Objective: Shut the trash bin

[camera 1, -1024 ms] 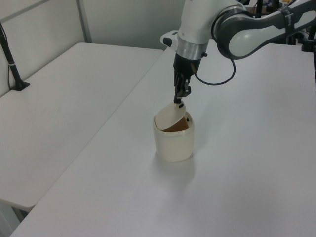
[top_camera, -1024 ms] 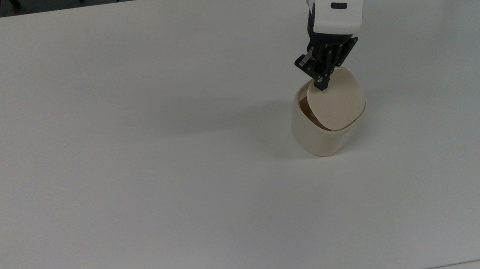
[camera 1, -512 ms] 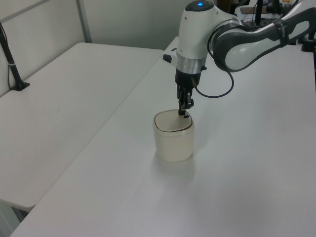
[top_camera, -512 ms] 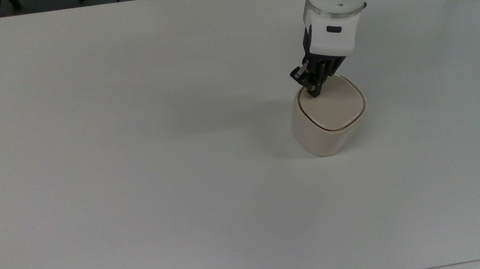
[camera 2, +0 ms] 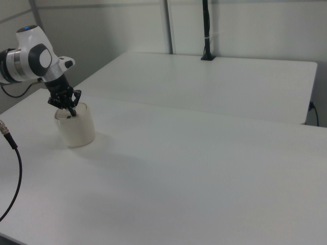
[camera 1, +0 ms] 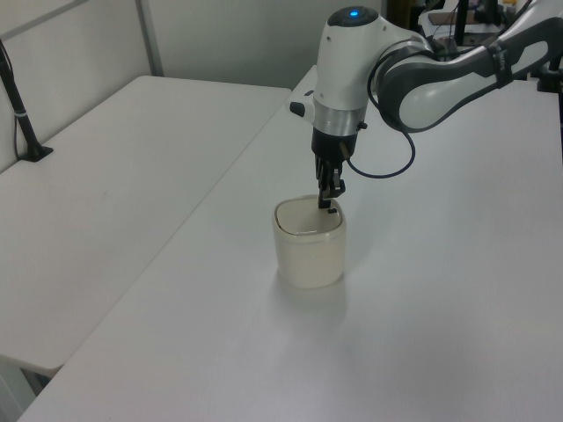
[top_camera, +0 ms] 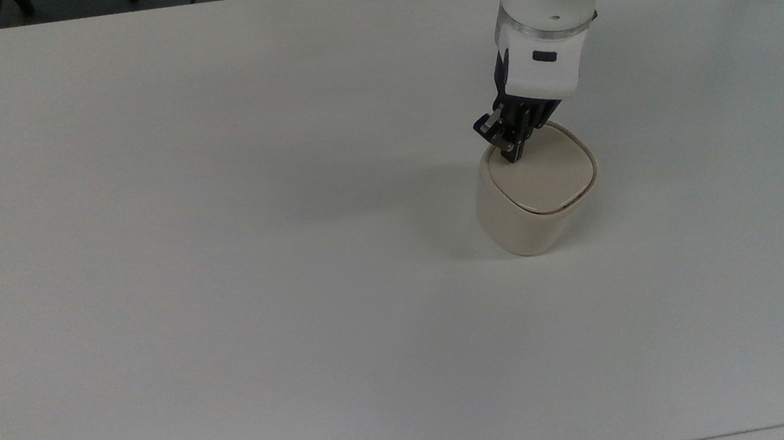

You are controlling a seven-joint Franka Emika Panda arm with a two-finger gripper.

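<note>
On white table (top_camera: 222, 267): cream rounded-square trash bin (top_camera: 524, 224), lid flat down; gripper (top_camera: 515, 154) clenched, tips touching lid.

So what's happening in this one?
A single robot arm is closing a small cream trash bin on a white table. The gripper points down onto the lid, touching it near the edge at the top view's upper left. The lid lies flat across the bin's opening, so the bin looks shut or nearly so. The fingers are together and grasp nothing; they press on the lid.
</note>
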